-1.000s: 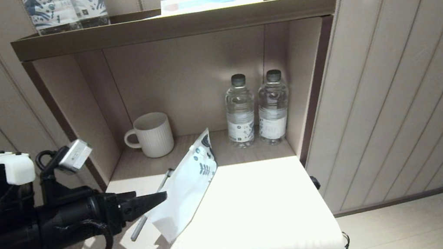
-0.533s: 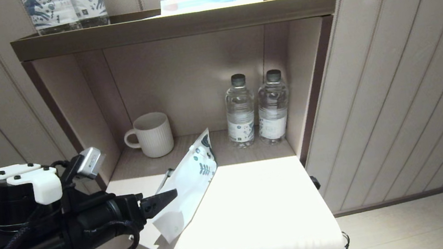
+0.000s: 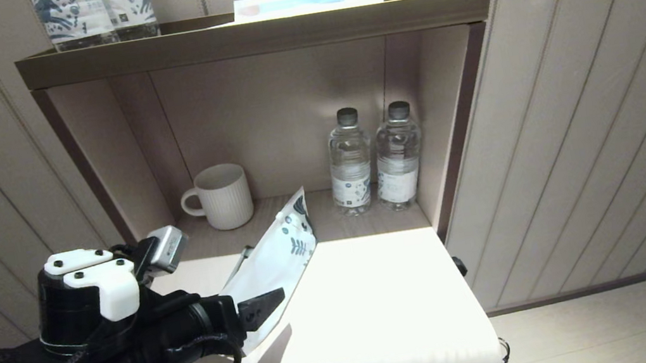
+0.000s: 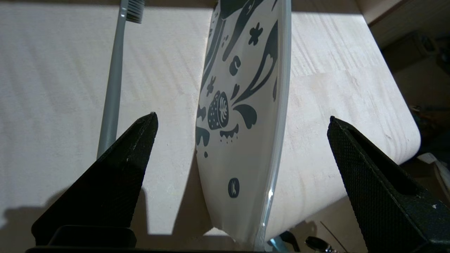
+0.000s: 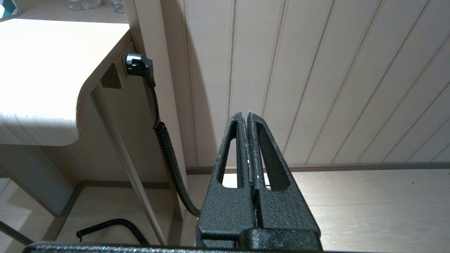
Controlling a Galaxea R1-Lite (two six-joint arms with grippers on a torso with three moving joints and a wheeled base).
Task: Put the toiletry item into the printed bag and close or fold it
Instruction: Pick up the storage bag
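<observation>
Now we start with the bench [image 3: 379,301], a pale wood top running back into an alcove that holds a mug [image 3: 222,195] at about eleven o'clock and two water bottles [image 3: 375,164] at about one o'clock. Our left end effector [image 4: 240,121] reaches in from eight o'clock, jaws spread wide and holding nothing, with the printed bag [image 4: 242,116] standing between the fingers and touching neither. Our right end effector [image 5: 249,121] is parked off the bench's right side well above the floor, its fingers pressed together and empty.

The printed bag [image 3: 275,268] sits at the bench's left-centre, propped on edge and leaning, a white, slightly see-through pouch with dark leaf and flower prints and a clear strip along one long edge. We judge it light, floppy and slick, likely to buckle or slide, so a pinch close to the stiffer strip edge looks safest.

The toothbrush [image 4: 112,80] lies flat just beside the bag, outside it, slim and grey with dark bristles. We judge it stiff and light; mid-handle is the place to grip.
</observation>
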